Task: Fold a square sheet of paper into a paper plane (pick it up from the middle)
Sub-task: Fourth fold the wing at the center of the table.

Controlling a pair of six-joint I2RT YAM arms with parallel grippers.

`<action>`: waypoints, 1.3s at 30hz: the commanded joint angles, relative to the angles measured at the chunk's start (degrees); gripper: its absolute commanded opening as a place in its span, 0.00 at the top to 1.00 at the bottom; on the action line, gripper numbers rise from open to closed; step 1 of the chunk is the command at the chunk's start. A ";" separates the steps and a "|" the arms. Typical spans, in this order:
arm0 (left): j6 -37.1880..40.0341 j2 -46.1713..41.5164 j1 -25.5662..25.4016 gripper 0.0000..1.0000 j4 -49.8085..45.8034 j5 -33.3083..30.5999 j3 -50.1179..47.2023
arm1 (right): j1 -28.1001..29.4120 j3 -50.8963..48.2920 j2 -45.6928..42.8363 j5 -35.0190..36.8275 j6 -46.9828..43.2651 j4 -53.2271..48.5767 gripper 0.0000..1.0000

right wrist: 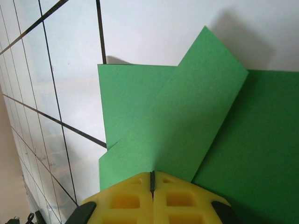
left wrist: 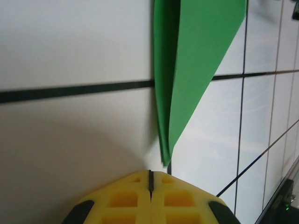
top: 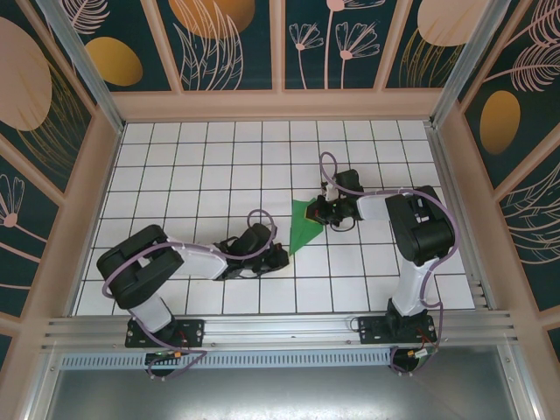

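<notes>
As flaps (right wrist: pixel 187 121) overlap, green paper plane (top: pixel 303 229) tapers to pt.

Bright, even light — soft shadows on the white table (left wrist: pixel 70 46), wrist views slightly blurred up close.

Your paper (top: pixel 306 229) is plain green and partly folded. From above you see it as a narrow wedge lying on the white gridded bench (top: pixel 201 175), right of centre, with its wide end on the far side and its point aimed near-left. Up close the tip (left wrist: pixel 166 156) is sharp, with layered edges along one long side, and the paper crosses a black grid line. At the wide end a folded flap (right wrist: pixel 187 116) slants across the lower layers, its far corner casting a shadow.
</notes>
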 commanded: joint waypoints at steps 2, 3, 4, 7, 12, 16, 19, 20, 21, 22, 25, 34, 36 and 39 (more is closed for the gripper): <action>4.41 -5.23 -0.32 1.00 -7.78 -5.30 1.94 | -0.53 -2.33 4.90 10.06 1.26 -2.18 1.00; 5.33 -6.38 -0.17 1.00 -7.75 -6.63 2.72 | -0.53 -2.29 4.64 10.10 1.97 -1.28 1.00; 5.97 -7.31 0.11 1.00 -7.76 -7.91 3.20 | -0.57 -2.21 4.41 10.14 2.65 -0.44 1.00; 7.25 -8.69 1.42 1.00 -6.91 -10.78 4.85 | -0.52 -1.96 3.71 10.06 5.09 2.20 1.00; 7.85 -4.57 3.41 1.00 -1.87 -7.80 7.91 | -0.54 -1.72 2.69 10.02 6.82 4.02 1.00; 6.41 0.16 3.45 1.00 1.40 -6.59 8.75 | -0.54 -2.03 2.04 9.58 6.45 3.65 1.00; 4.94 2.50 3.58 1.00 3.78 -6.50 8.42 | -0.54 -2.29 2.05 9.10 6.46 3.63 1.00; 4.73 2.56 3.59 1.00 4.35 -6.28 8.64 | -0.49 -2.34 2.13 8.92 6.48 3.59 1.00; 4.63 4.45 3.62 1.00 4.90 -5.85 8.84 | -0.51 -2.32 2.22 8.70 6.46 3.59 1.00; 4.48 5.08 3.58 1.00 5.31 -5.56 8.97 | -0.54 -2.33 2.22 8.65 6.46 3.55 1.00; 4.19 6.79 3.63 1.00 4.18 -6.05 9.38 | -0.54 -2.30 2.05 8.62 6.28 3.33 1.00; 2.71 9.28 3.58 1.00 1.86 -5.40 7.52 | -0.49 -1.30 -0.12 6.24 4.16 2.19 1.00; 2.18 9.53 3.62 1.00 1.52 -5.26 6.64 | -0.48 -0.88 -1.50 4.77 2.51 2.08 1.00; 1.75 9.67 3.53 1.00 2.00 -4.53 5.18 | -0.12 -1.59 -5.21 2.15 -0.47 3.62 1.00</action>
